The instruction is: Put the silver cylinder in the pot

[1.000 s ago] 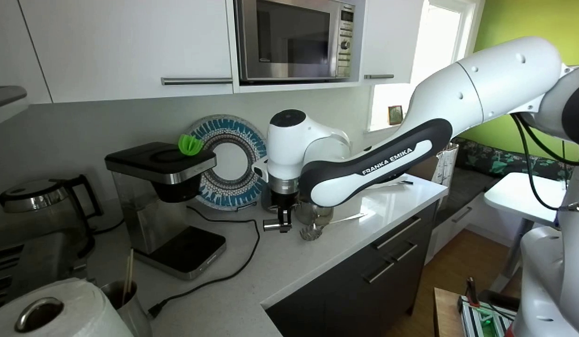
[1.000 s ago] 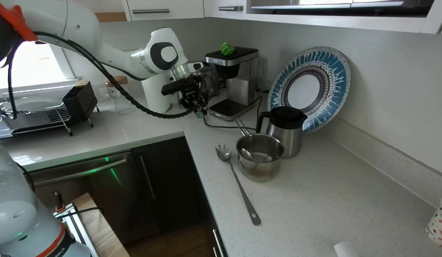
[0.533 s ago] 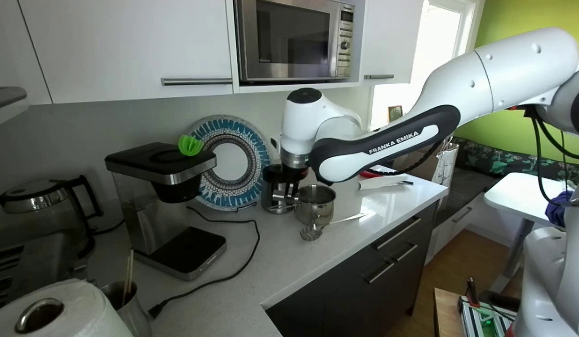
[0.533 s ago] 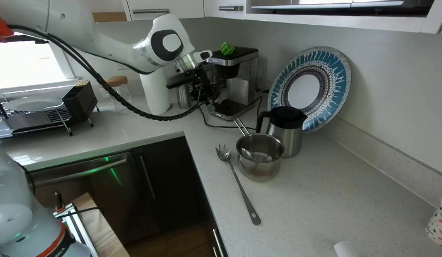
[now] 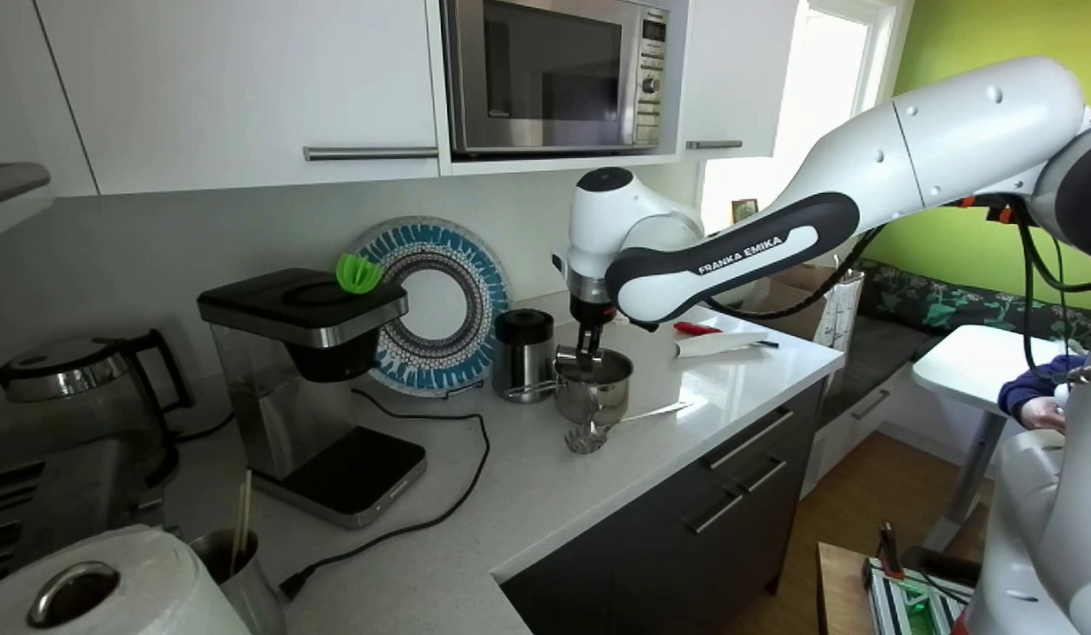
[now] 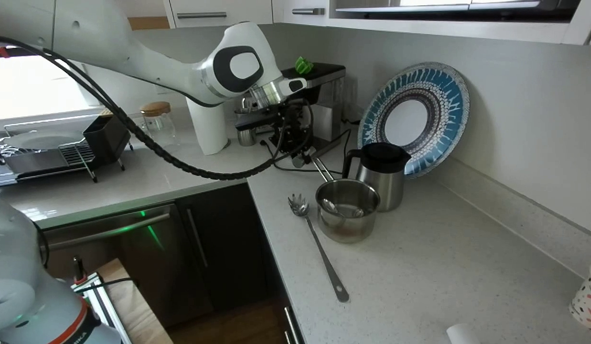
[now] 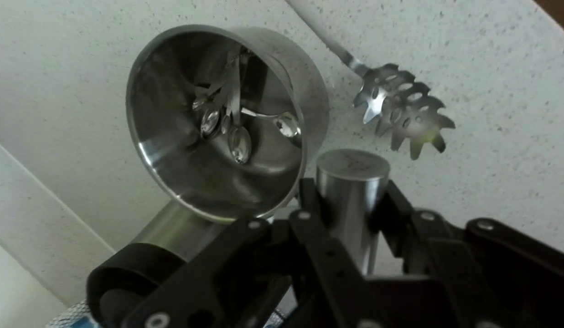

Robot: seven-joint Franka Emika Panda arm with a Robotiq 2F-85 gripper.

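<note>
The shiny steel pot (image 5: 589,401) stands on the counter with its wire handle toward the coffee machine; it also shows in an exterior view (image 6: 345,229) and in the wrist view (image 7: 313,86). Shiny spoon shapes show inside it, some perhaps reflections. My gripper (image 5: 587,357) is shut on the silver cylinder (image 7: 352,196), one finger on each side, and holds it above the counter. In an exterior view the gripper (image 6: 301,155) is by the handle end, short of the bowl. In the wrist view the cylinder's flat end is just outside the pot's rim.
A steel jug with black lid (image 6: 386,179) stands against the pot's far side. A slotted serving utensil (image 6: 326,260) lies beside the pot. The coffee machine (image 5: 311,379), its cable and a patterned round plate (image 5: 430,304) are close by. A person's hand (image 5: 1043,413) shows at right.
My gripper, with the cylinder held, has moved from over the counter near the coffee machine toward the pot and somewhat higher. A hand in a blue sleeve has come into view.
</note>
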